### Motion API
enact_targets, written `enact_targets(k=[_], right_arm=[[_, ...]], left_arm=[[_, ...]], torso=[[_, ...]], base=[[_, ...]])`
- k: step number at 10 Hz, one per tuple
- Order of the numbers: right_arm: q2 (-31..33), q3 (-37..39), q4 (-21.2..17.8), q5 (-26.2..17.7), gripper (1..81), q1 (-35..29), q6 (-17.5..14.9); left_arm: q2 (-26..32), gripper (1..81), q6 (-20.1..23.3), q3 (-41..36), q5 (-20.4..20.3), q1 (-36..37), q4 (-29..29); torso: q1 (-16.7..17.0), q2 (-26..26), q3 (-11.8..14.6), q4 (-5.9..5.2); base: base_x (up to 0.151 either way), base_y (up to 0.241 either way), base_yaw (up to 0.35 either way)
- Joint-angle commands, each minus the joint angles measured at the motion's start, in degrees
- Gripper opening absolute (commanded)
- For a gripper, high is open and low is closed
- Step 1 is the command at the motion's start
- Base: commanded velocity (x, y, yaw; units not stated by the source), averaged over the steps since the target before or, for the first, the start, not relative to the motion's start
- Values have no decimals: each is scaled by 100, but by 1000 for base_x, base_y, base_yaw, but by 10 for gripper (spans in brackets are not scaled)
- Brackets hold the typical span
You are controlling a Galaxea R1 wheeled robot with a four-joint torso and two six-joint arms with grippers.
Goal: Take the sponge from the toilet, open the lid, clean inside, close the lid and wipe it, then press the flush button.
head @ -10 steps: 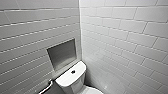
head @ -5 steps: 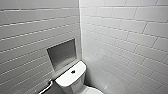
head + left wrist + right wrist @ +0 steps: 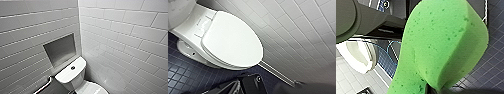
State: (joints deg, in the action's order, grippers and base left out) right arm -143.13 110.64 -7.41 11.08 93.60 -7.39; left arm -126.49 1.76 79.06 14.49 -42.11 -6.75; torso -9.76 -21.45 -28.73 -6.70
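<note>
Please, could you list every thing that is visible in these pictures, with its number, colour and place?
toilet: one, white, in the corner of the tiled walls
lid: one, white, closed over the bowl
flush button: one, dark, middle of the tank top
sponge: one, bright green, held above the floor
wall niche: one, grey, in the wall above the tank
wall tiles: many, white
floor tiles: many, dark blue
right gripper: one, dark, shut on the sponge's end

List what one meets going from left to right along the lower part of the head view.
Pale bar → flush button → toilet lid → tiled right wall.
</note>
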Motion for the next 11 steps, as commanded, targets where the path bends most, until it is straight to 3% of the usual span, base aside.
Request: enact_targets(k=[1,5,11], right_arm=[[168,-175,-15,-405,10,-3,9],[186,-237,-6,-414,10,-12,1],[203,-246,-15,-396,10,-12,9]], left_arm=[[291,811,53,-285,853,1681,-976],[97,811,53,30,1020,2597,-1566],[-395,811,44,777,1029,3581,-2242]], torso=[[0,0,5,0],[-4,5,-48,0],[-11,11,-742,0]], base=[[0,0,0],[0,0,0],[0,0,0]])
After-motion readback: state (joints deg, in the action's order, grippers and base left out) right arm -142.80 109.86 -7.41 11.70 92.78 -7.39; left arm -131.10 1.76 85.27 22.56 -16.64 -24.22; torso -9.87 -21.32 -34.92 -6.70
